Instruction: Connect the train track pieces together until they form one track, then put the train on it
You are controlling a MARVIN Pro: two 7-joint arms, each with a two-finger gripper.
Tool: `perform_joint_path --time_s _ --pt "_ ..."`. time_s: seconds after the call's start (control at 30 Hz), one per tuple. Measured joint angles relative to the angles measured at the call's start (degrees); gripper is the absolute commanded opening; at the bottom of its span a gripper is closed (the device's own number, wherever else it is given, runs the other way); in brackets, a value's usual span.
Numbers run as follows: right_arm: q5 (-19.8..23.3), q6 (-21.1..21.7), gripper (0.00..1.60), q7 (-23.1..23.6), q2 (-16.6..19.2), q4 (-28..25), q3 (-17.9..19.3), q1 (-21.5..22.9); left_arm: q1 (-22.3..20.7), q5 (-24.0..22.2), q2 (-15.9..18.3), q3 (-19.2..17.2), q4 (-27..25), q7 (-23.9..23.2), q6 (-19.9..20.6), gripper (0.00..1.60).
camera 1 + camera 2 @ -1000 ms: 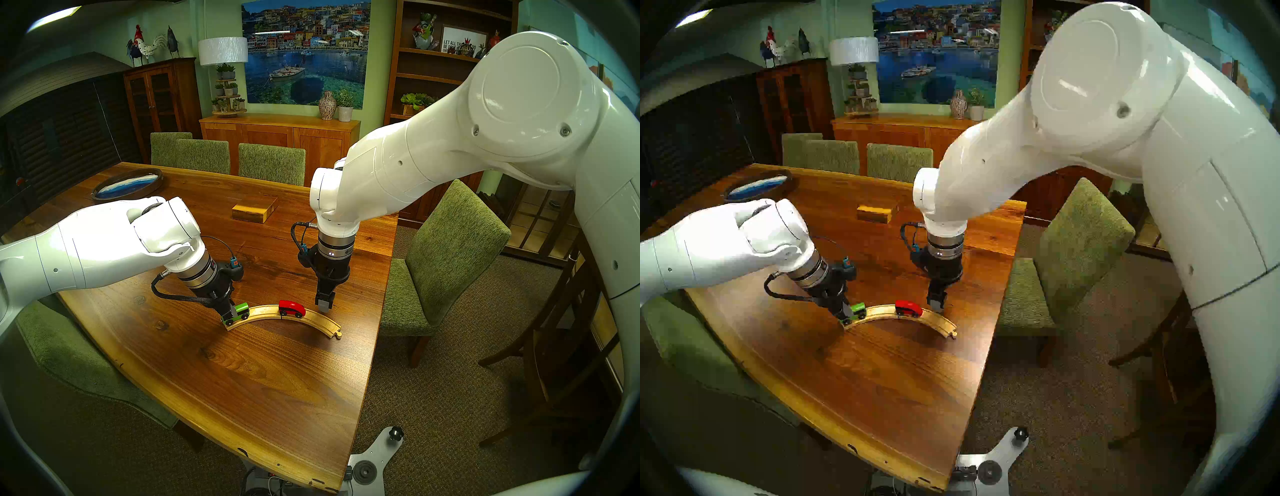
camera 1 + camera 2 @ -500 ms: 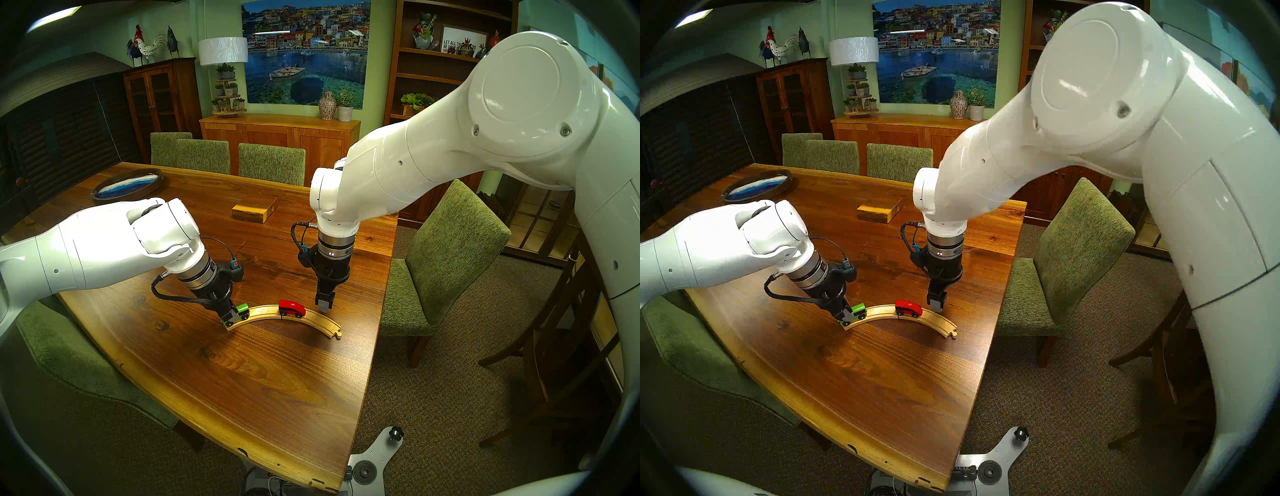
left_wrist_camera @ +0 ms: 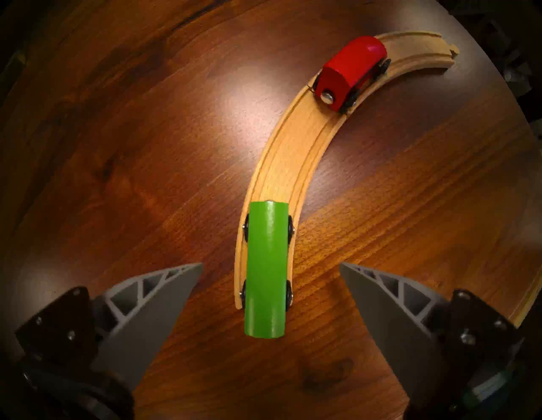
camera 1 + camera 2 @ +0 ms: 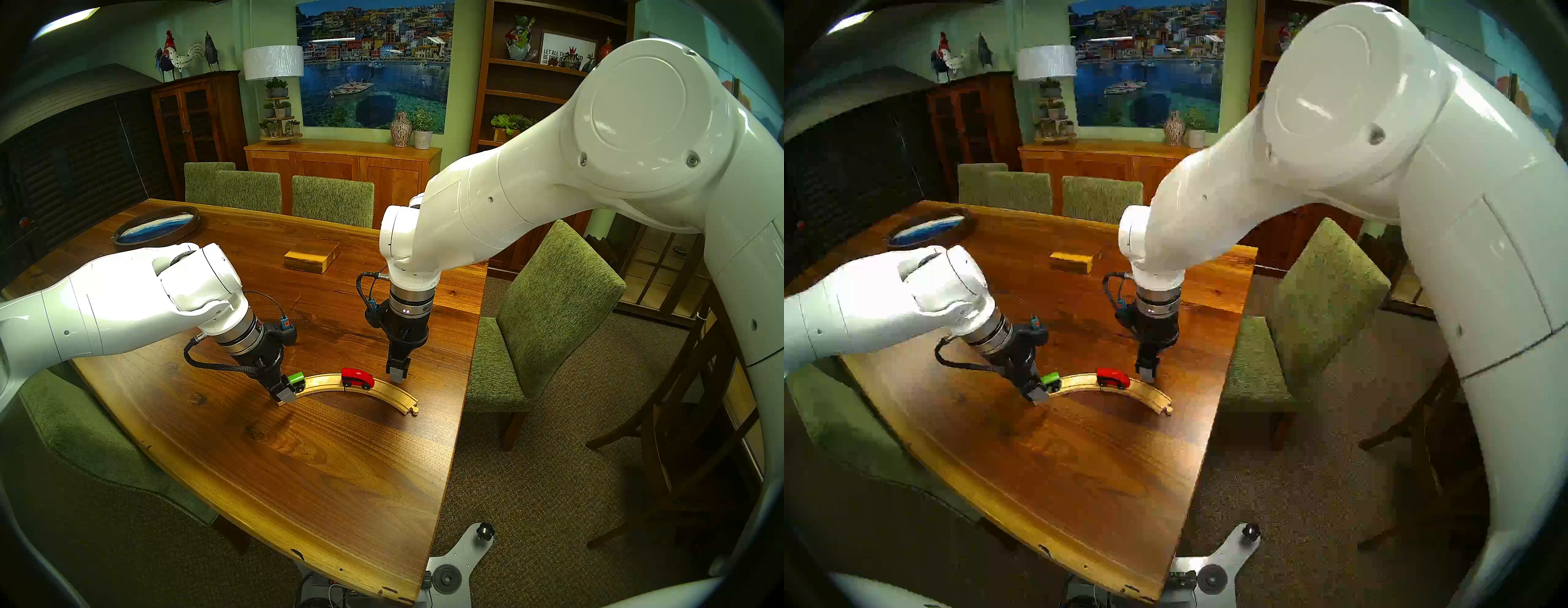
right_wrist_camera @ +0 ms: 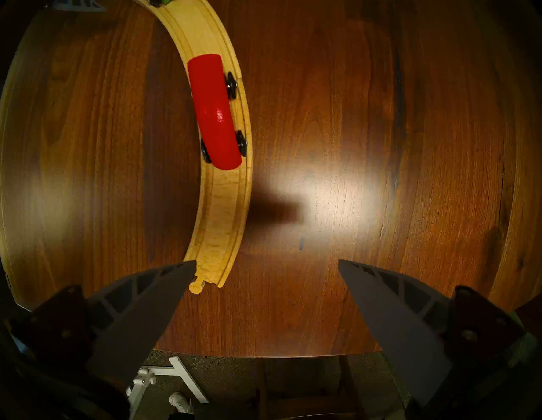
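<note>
Head stereo pair looks down from above the near table corner across the wooden table (image 4: 322,467) into the room; both near-identical. Left wrist cam looks nearly straight down, close over the green carriage (image 3: 265,269). Right wrist cam looks straight down, close, on the red engine (image 5: 215,111). All four views share the joined track (image 4: 382,388).
</note>
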Motion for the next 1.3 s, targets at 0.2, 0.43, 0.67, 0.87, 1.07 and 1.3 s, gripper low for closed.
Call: perform_joint_path --time_s 0.2,0.43,0.67,0.87,1.07,1.3 --pt "-0.01 0.01 1.60 -0.01 0.01 0.00 0.01 0.00 -0.05 -0.30 0.86 -0.38 -1.08 1.12 0.21 1.60" --pt "-0.02 0.02 1.60 -0.02 0.02 0.00 0.03 0.00 -0.29 -0.67 3.28 -0.93 -4.95 3.21 1.90 1.60" --pt "-0.02 0.03 1.60 -0.02 0.03 0.00 0.04 0.00 -0.35 -1.49 5.87 -0.95 -8.34 5.41 2.11 1.60" --pt "-0.03 0.04 1.60 -0.02 0.03 0.00 0.05 0.00 -0.42 -2.33 7.54 -0.48 -9.60 7.19 2.12 1.60" --pt "-0.03 0.05 1.60 -0.04 0.04 0.00 0.06 0.00 -0.55 -3.01 8.81 0.28 -9.77 8.40 2.12 1.32" --pt "-0.04 0.05 1.60 -0.04 0.05 0.00 0.07 0.00 -1.15 -3.78 9.54 1.48 -8.79 8.52 2.12 0.00"
